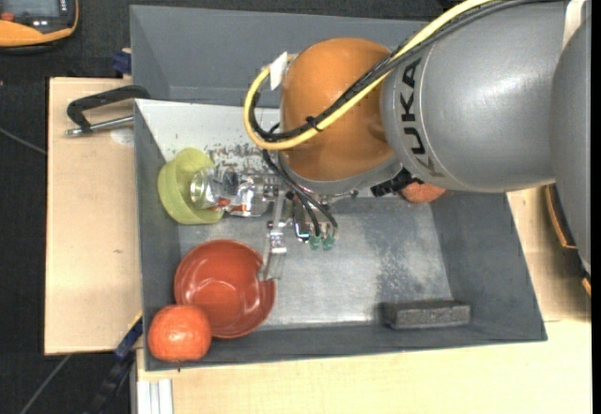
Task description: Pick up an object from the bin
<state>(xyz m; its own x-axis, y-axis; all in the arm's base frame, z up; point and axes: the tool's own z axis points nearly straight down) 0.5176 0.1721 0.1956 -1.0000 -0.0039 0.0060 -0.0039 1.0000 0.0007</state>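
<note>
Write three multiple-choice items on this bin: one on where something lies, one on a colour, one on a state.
1. Where in the bin does the dark grey block lie?
A. inside a bowl
B. on the floor, toward the view's lower right
C. in the top-left corner

2. What colour is the ball in the lower-left corner?
A. blue
B. orange
C. white

3. How does the red bowl stand?
A. upside down
B. on its edge
C. open side up

Answers:
1 B, it lies flat by the near wall.
2 B, its round surface is orange.
3 C, its hollow inside faces the camera.
</note>
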